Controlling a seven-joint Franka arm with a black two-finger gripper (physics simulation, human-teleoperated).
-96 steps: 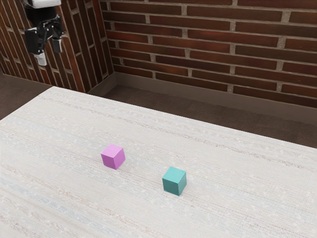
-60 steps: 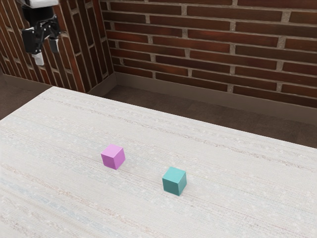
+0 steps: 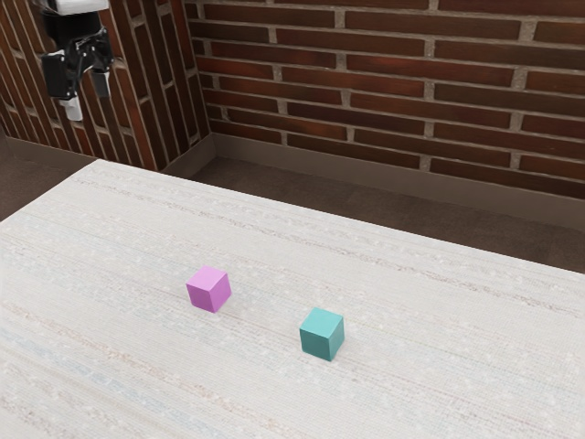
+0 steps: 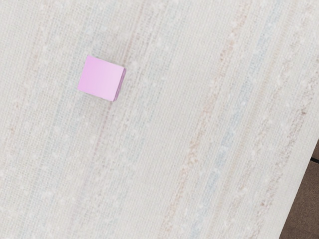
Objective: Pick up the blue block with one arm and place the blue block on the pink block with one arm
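The fingers point(image 3: 72, 102) hang high in the air above the far corner of the table point(image 3: 411, 302), in front of the brick wall point(image 3: 384, 82). They are spread apart with open air between them; they hold nothing and touch nothing.

The blue block point(image 3: 322, 333) sits flat on the table, far below the fingers and well off toward the exterior view's right. It is more teal than blue. It stands alone on the tabletop, with bare surface on every side. The pink block point(image 3: 209, 289) lies between the fingers and the blue block, nearer to the fingers. The two blocks are near each other but apart, with a clear strip of table separating them.

Both blocks sit well in from the table's edges. The far edge runs on a slant behind them, and the dark floor point(image 3: 384, 206) lies beyond it, up to the foot of the wall. The wide stretch of table between the blocks and that edge has nothing on it, and the air from the fingers down to either block is open too.

From the hand's camera, looking down, the pink block point(image 4: 101, 78) rests on the pale streaked table point(image 4: 199, 149), its top face square to the lens and one side face just showing. One table edge cuts across a corner there — a sliver of dark floor point(image 4: 306, 209) beyond it, well apart from the pink block.
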